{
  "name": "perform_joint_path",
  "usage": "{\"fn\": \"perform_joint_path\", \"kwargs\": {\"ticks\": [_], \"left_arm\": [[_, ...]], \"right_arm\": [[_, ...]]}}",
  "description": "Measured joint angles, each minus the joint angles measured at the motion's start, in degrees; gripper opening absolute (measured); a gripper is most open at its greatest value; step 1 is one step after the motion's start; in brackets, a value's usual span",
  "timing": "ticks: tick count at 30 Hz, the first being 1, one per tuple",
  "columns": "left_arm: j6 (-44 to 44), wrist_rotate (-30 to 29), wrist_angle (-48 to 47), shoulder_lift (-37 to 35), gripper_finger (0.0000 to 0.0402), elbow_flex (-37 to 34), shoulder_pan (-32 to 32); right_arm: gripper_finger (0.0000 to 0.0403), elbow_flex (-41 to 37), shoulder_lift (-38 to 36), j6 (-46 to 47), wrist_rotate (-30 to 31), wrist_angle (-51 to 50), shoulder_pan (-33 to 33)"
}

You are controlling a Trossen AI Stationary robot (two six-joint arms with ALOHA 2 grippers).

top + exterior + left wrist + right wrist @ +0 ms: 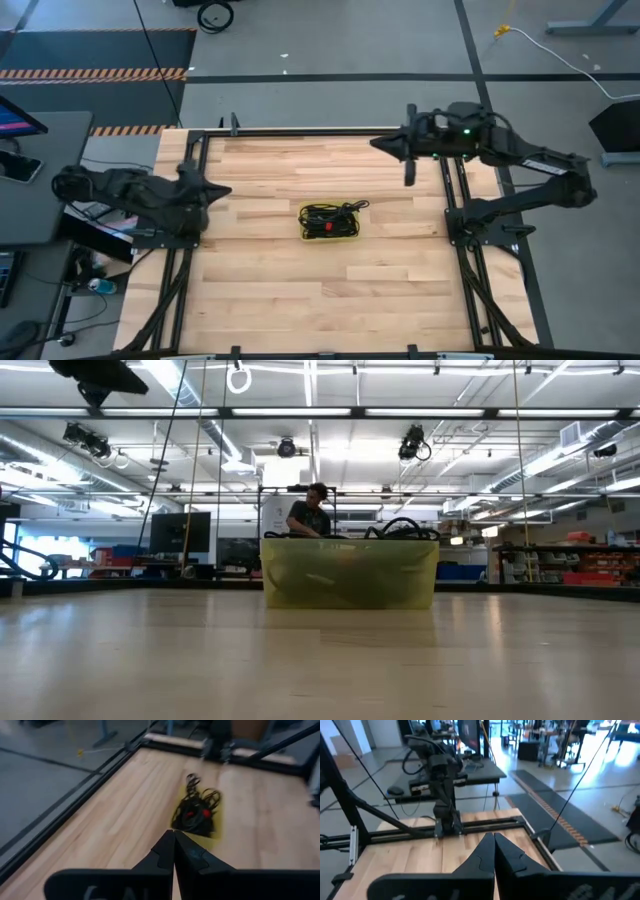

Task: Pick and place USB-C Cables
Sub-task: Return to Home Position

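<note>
Several black USB-C cables (330, 216) with red parts lie bundled in a small yellow-green see-through bin (329, 236) at the middle of the table. The cables (196, 810) and the bin (218, 827) also show in the left wrist view, and the bin (350, 573) shows in the low view with cable loops above its rim. My left gripper (226, 190) is shut, at the table's left side, pointing toward the bin. My right gripper (376, 142) is shut, raised over the far right part of the table. Both are empty.
A black frame (330, 131) runs along the table's edges. The left arm's base (445, 817) stands at the table's left edge. A desk with a monitor (30, 150) is left of the table. A person (310, 512) sits behind the bin in the room beyond.
</note>
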Motion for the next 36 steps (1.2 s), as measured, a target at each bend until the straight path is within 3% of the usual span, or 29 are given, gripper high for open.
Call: {"fn": "perform_joint_path", "kwargs": {"ticks": [11, 18, 28, 32, 36], "left_arm": [[5.7, 8.5, -0.7, -13.9, 0.0008, -0.5, 0.0], [0.8, 10.4, 3.5, -27.0, 0.0008, -11.2, -0.1], [3.6, 19.4, 13.3, -26.8, 0.0008, -16.8, -0.3], [0.2, 20.3, 19.5, -26.8, 0.0008, -23.4, -0.3], [-6.5, 20.4, 25.9, -26.7, 0.0008, -30.9, -0.3]], "right_arm": [[0.0000, 0.0, -4.5, 0.7, -1.5, -2.0, 0.0], [0.0000, 0.0, -3.7, 2.0, -0.2, -2.0, 0.0], [0.0000, 0.0, -0.6, 3.2, -1.9, -2.2, 0.0], [0.0000, 0.0, 0.4, 3.4, -1.8, -2.3, 0.0], [0.0001, 0.0, 0.9, 7.5, 2.3, 0.5, -0.2]]}}
